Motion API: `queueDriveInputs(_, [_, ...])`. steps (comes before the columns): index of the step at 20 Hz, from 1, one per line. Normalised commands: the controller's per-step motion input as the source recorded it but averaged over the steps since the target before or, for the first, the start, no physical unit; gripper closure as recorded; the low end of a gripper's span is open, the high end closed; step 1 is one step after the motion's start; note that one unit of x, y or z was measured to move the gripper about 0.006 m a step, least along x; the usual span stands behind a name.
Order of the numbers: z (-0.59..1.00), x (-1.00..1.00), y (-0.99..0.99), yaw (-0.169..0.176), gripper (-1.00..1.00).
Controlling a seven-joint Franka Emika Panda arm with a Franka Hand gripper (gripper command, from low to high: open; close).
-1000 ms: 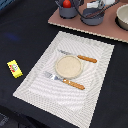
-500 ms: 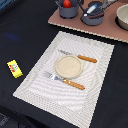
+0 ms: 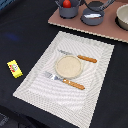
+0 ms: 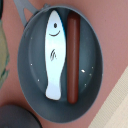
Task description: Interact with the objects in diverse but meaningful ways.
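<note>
Seven items for your list, largest first.

1. Striped placemat [image 3: 65,67], centre of the dark table; not one of the objects to handle.
2. Brown tray [image 3: 107,31], far side, toward the exterior view's right, carrying the pans.
3. Grey-blue saucepan [image 4: 30,65], filling the wrist view; its handle runs off one corner.
4. Beige plate [image 3: 68,66] on the placemat, with a knife [image 3: 80,57] on its far side and a fork [image 3: 64,80] on its near side.
5. White-and-blue fish [image 4: 54,55], lying flat in the saucepan.
6. Brown sausage [image 4: 73,57], just beside the fish, parallel to it.
7. Red tomato [image 3: 66,3] in a dark pot at the far edge; yellow packet [image 3: 14,68] alone at the exterior view's left, well apart from the rest.

Gripper: you see no fingers in either view, so their state cannot be told.

Risks, as a judgement: fish and sausage lie so close that a descent between them may pinch both or nudge one aside. The pan wall may catch a finger, and a grazing contact could skid the saucepan across the tray.
</note>
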Motion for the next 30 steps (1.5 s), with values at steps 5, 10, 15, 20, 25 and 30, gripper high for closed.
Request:
queueDriveInputs(5, [-0.02, -0.02, -0.79, -0.05, -1.0])
queueDriveInputs(10, [-0.34, -0.36, -0.76, -0.053, -1.0])
queueDriveInputs(15, [-0.48, -0.53, -0.67, -0.072, -1.0])
queueDriveInputs(20, [-0.39, -0.58, -0.64, -0.081, -1.0])
queueDriveInputs(25, [-0.33, -0.58, -0.63, -0.083, -1.0])
queueDriveInputs(30, [-0.35, -0.59, -0.6, -0.089, -1.0])
